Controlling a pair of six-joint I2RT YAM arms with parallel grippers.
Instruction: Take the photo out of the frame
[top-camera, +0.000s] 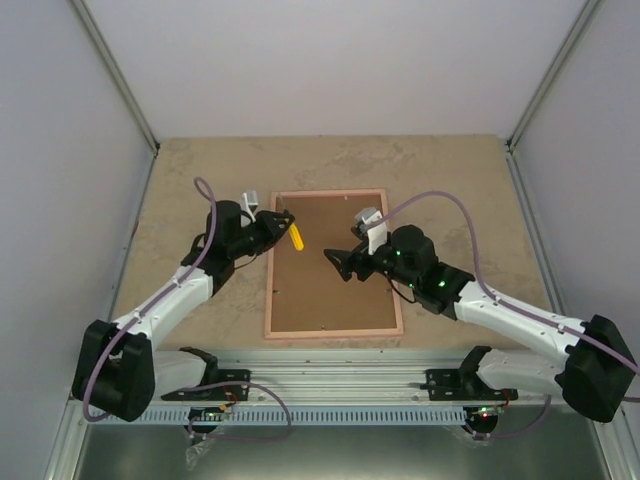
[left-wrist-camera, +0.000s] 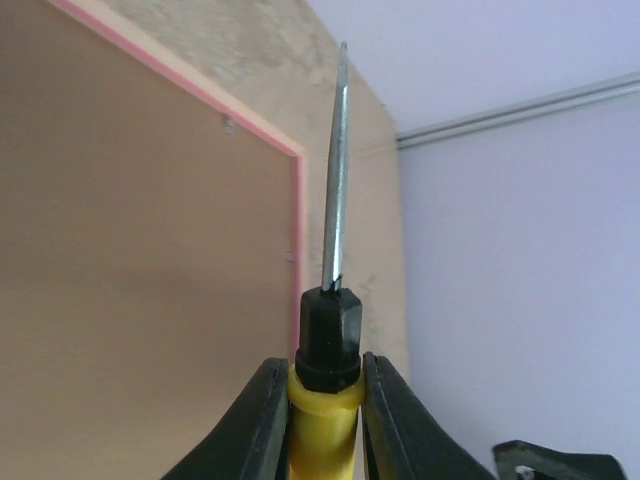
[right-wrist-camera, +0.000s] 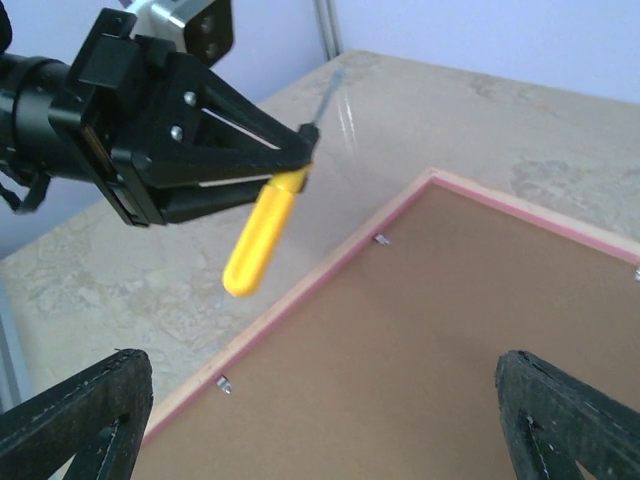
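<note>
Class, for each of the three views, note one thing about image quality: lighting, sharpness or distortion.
Top external: even, soft light, no hard shadows; the enclosure posts lean outward. Left wrist: the screwdriver shaft is fairly sharp, the frame behind it soft. Right wrist: the screwdriver's metal tip is smeared; the right gripper shows its fingertips dark and blurred in the bottom corners.

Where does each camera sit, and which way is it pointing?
Top external: above and behind the arms, looking down on the frame lying back up; both arms show.
Left wrist: on the left arm, looking along the left tool and its screwdriver over the frame's corner.
Right wrist: on the right arm, facing the frame's back, the open right tool at the bottom edge.
Shared: both wrist views show the screwdriver and the frame's pink edge.
</note>
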